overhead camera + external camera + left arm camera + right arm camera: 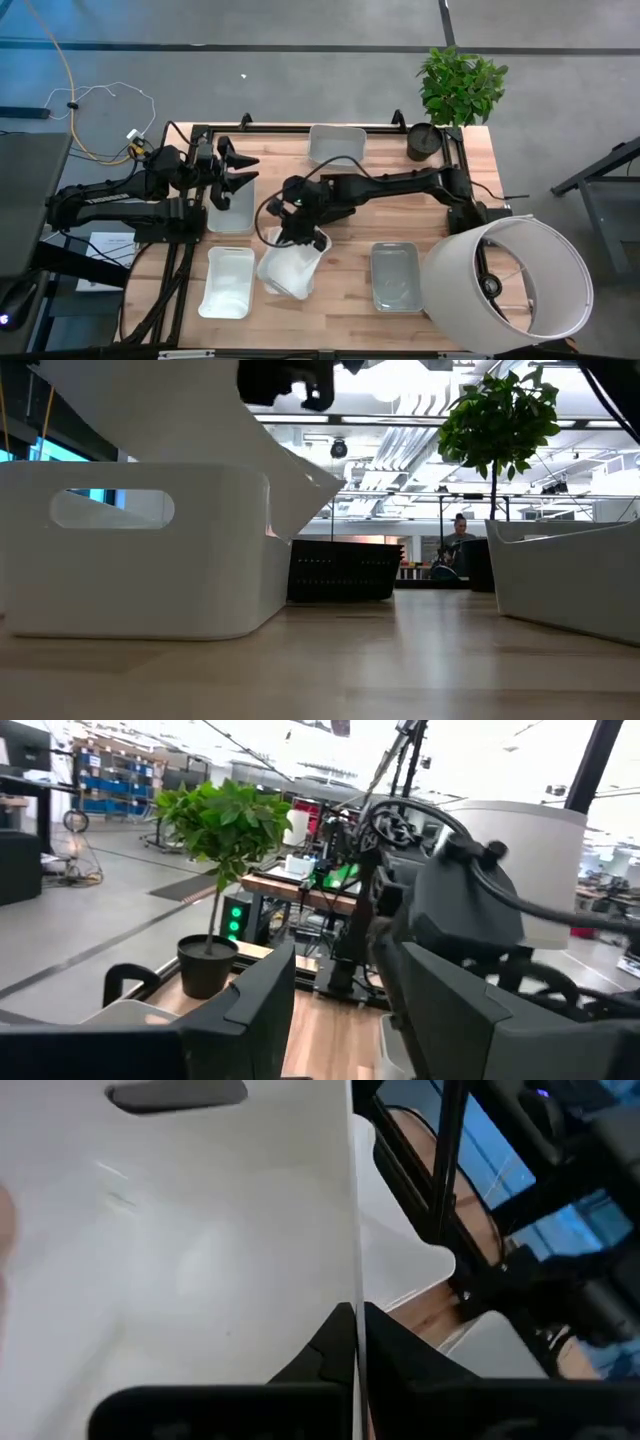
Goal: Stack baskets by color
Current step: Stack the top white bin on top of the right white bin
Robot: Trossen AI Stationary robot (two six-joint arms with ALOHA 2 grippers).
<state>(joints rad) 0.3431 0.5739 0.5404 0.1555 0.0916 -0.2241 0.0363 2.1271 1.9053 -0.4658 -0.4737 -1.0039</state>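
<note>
My right gripper (296, 228) reaches over the table's middle, shut on a white basket (290, 265) that hangs tilted below it. Another white basket (227, 282) stands flat at the near left, and a third (230, 208) lies by the left edge. My left gripper (244, 172) hovers open above that third basket, touching nothing. A translucent grey basket (397, 277) stands at the near right, and a pale one (337, 143) at the far edge. In the low view a black basket (345, 570) stands far back on the table. My right gripper pinches the top rim of one wall (356, 1295) of the white basket, one finger inside and one outside. The fingers slant down from the table's right. The basket hangs tilted below them. The near basket (140, 550) hides whether its lower end touches the table.
A big white lampshade (505, 285) lies on its side at the near right corner. A black pot (424, 141) with a green plant (461, 85) stands at the far right. Bare wood shows between the grey basket and the far basket.
</note>
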